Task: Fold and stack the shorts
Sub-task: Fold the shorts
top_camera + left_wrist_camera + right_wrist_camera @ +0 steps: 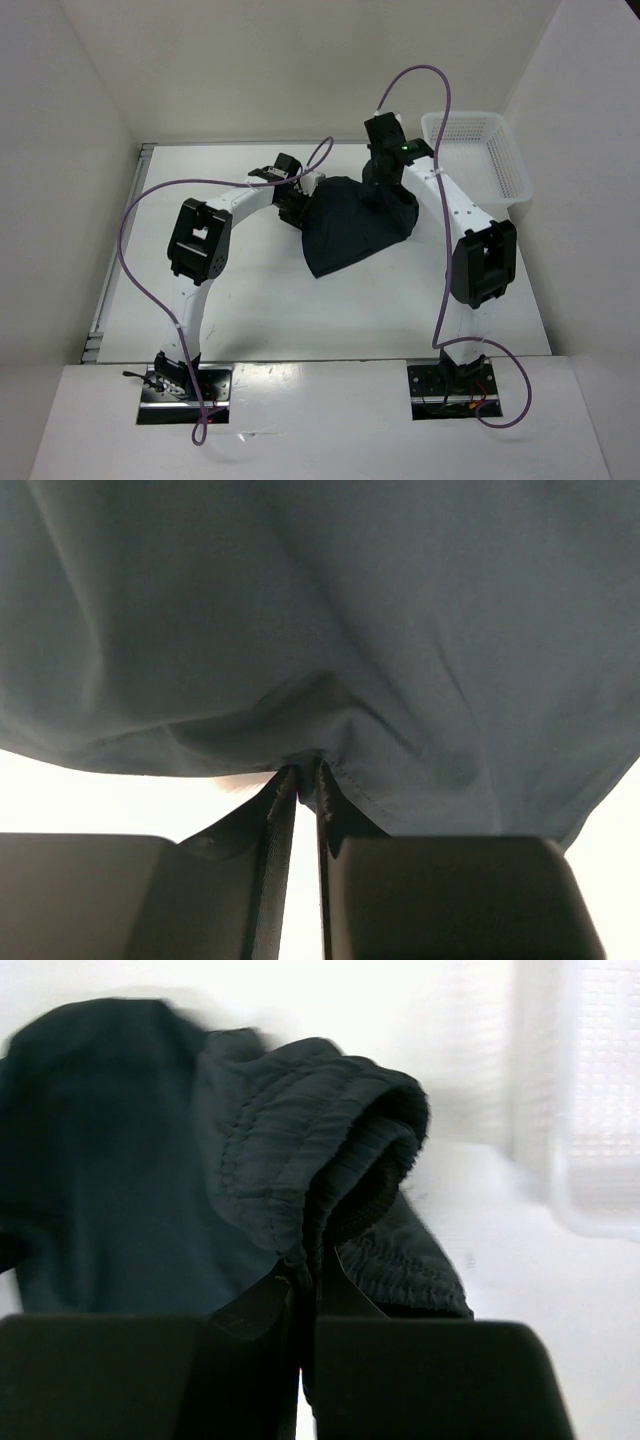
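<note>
The dark shorts [350, 225] hang bunched between my two arms at the back middle of the table, their lower point touching or near the tabletop. My left gripper [297, 200] is shut on a hemmed edge of the shorts [420, 630], the fabric pinched at its fingertips [305, 775]. My right gripper [385, 190] is shut on the gathered elastic waistband [300, 1130], which folds over its fingertips [310, 1270]. No drawstring shows.
A white mesh basket [478, 160] stands at the back right corner, close to the right arm; it also shows in the right wrist view [590, 1090]. White walls close in the table [300, 310] at left, back and right.
</note>
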Controlling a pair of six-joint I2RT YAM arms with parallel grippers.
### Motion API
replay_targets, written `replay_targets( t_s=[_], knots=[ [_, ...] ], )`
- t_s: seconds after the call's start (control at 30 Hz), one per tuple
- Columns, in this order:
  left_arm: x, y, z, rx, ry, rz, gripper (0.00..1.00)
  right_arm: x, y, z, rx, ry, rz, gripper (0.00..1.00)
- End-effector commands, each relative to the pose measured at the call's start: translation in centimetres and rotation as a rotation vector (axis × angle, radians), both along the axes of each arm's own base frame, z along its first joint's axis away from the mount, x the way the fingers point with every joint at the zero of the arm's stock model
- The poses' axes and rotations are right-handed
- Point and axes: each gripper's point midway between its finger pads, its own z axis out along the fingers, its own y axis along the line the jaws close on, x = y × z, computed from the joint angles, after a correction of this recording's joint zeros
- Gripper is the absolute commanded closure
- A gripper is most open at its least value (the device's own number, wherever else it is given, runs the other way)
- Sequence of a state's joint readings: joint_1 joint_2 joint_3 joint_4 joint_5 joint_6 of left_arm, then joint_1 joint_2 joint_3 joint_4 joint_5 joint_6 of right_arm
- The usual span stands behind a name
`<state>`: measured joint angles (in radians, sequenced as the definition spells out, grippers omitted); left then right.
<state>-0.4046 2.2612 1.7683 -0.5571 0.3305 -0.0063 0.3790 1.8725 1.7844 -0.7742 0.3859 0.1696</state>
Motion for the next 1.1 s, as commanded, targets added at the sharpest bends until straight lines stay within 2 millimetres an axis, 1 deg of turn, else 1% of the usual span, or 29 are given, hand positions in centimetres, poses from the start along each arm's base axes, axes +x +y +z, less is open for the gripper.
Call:
replay_targets(
  t_s=[0.0,0.03,0.1,0.13,0.17,0.2,0.23,0.27,0.3,0.37,0.4,0.43,0.5,0.53,0.57,0.6,0.63,0.67,0.73,0.77,0.8,0.83,0.87,0.9,0.93,0.97,1.0,1.03,1.07],
  knots=[
    [-2.3,0.2,-3.6,0.042,0.122,-0.022,0.80,-0.5,3.9,0.8,0.059,-0.016,0.012,1.00],
    [-2.5,0.3,-3.6,0.046,0.131,-0.022,0.82,-1.0,5.5,0.3,0.063,-0.003,0.050,1.00],
    [-2.2,0.2,-3.4,0.042,0.122,-0.022,0.82,-1.1,7.2,-1.1,0.079,0.025,0.062,1.00],
    [-2.2,0.3,-3.4,0.051,0.118,-0.018,0.82,-0.6,8.0,-0.6,0.088,0.008,0.072,1.00],
    [-2.1,0.5,-3.5,0.062,0.114,-0.013,0.83,-0.7,9.6,-0.3,0.110,0.002,0.096,1.00],
    [-2.0,0.6,-3.6,0.070,0.110,-0.009,0.83,-0.4,10.7,-0.8,0.115,0.005,0.103,1.00],
    [-1.9,0.8,-3.6,0.079,0.106,-0.005,0.83,0.0,11.9,0.3,0.131,-0.022,0.120,1.00],
    [-1.5,0.9,-3.6,0.084,0.091,0.000,0.83,-0.4,13.3,0.2,0.132,-0.021,0.147,1.00],
    [-1.4,1.0,-3.7,0.093,0.087,0.004,0.83,-0.6,14.3,-0.6,0.142,-0.005,0.160,1.00],
    [-1.4,1.0,-3.7,0.093,0.087,0.004,0.83,-1.3,15.7,-1.2,0.144,0.007,0.182,1.00],
    [-1.1,1.5,-3.7,0.093,0.087,0.016,0.83,-1.6,16.4,-2.0,0.142,0.025,0.197,1.00],
    [-1.1,1.5,-3.7,0.093,0.087,0.016,0.83,-1.5,16.4,-2.5,0.137,0.034,0.197,1.00],
    [-0.6,2.4,-3.7,0.092,0.088,0.037,0.83,-2.1,17.5,-3.1,0.131,0.045,0.219,1.00],
    [-0.6,2.4,-3.7,0.092,0.088,0.038,0.83,-2.4,18.2,-3.4,0.130,0.046,0.233,1.00],
    [-0.4,3.0,-3.7,0.091,0.089,0.050,0.83,-2.4,18.2,-3.4,0.130,0.046,0.233,1.00],
    [0.4,3.6,-3.4,0.094,0.075,0.067,0.83,-3.3,19.5,-3.7,0.129,0.049,0.261,1.00],
    [0.4,3.6,-3.4,0.094,0.075,0.068,0.83,-3.8,19.9,-4.1,0.123,0.059,0.273,1.00],
    [0.8,4.5,-3.4,0.105,0.071,0.088,0.83,-3.9,20.8,-4.0,0.118,0.040,0.307,1.00],
    [1.6,6.1,-2.6,0.117,0.055,0.127,0.83,-5.4,21.9,-4.7,0.068,0.032,0.363,1.00],
    [1.9,6.7,-2.1,0.113,0.047,0.141,0.83,-5.8,22.5,-3.8,0.077,0.009,0.386,1.00],
    [2.1,7.5,-2.0,0.122,0.045,0.158,0.81,-6.5,22.4,-4.9,0.060,0.032,0.394,0.98],
    [2.5,8.7,-1.1,0.127,0.031,0.184,0.80,-6.9,22.9,-4.6,0.060,0.023,0.413,0.98],
    [2.6,9.3,-0.8,0.134,0.026,0.197,0.80,-7.1,22.7,-4.9,0.055,0.030,0.413,0.98],
    [2.5,9.3,0.0,0.129,0.013,0.198,0.79,-6.9,22.8,-4.8,0.054,0.022,0.420,0.98],
    [2.8,9.9,0.4,0.126,0.006,0.213,0.79,-6.9,22.8,-4.8,0.054,0.022,0.420,0.98],
    [2.5,10.0,0.1,0.129,0.014,0.212,0.79,-6.8,23.1,-4.3,0.056,0.015,0.440,0.99],
    [2.4,10.0,0.4,0.128,0.011,0.212,0.77,-6.5,23.6,-4.2,0.069,0.008,0.447,0.99],
    [2.3,9.7,0.5,0.112,0.016,0.205,0.77,-6.5,24.0,-4.5,0.070,0.015,0.464,0.99],
    [1.8,9.2,0.6,0.083,0.036,0.189,0.77,-6.4,25.0,-4.0,0.104,0.013,0.488,0.99]
  ],
)
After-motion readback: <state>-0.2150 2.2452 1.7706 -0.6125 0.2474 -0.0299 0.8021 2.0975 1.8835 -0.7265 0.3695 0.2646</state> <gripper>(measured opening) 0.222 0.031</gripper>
